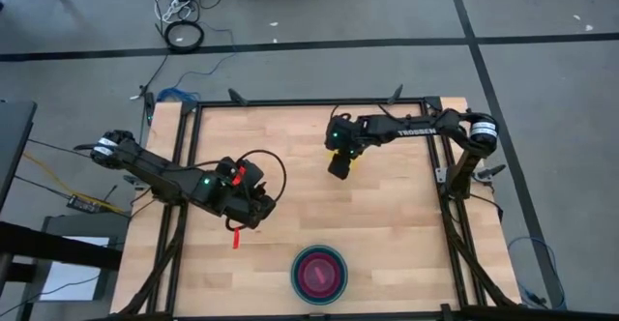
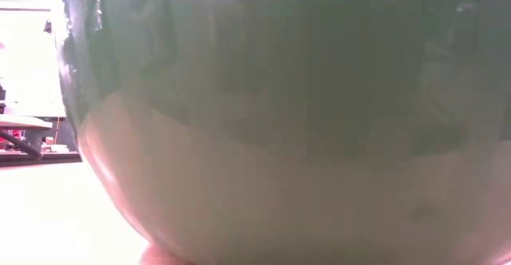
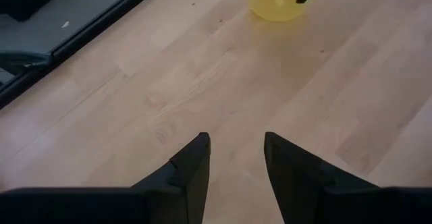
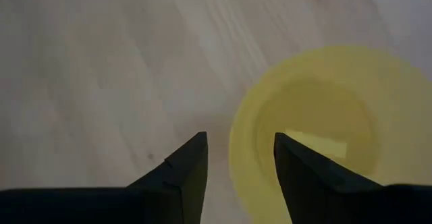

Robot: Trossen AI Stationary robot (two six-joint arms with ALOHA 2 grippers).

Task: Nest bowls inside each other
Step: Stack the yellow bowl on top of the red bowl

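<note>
The big green bowl (image 1: 319, 274) sits well away from both grippers at the near edge of the table (image 1: 406, 224), and the stack inside it is nearly built: smaller bowls ringed within it and the red-pink bowl (image 1: 318, 272) on top at the centre. In the low view its wall fills almost everything. So this looks like the last pick.

The right gripper (image 4: 239, 153) hangs directly over the small yellow bowl (image 4: 317, 133), fingers parted and empty. One finger stands above the bowl's near rim, the other over bare wood just beside it. I judge the next move calls for a drop so the fingers straddle that rim, a pinch, then a carry across to the stack and a release into the red-pink bowl.

The left gripper (image 3: 236, 150) waits over bare wood on its own side, released and holding nothing, with the yellow bowl well ahead of it.

Writing: white lettering on the right arm (image 1: 416, 128) reads TROSSEN.
</note>
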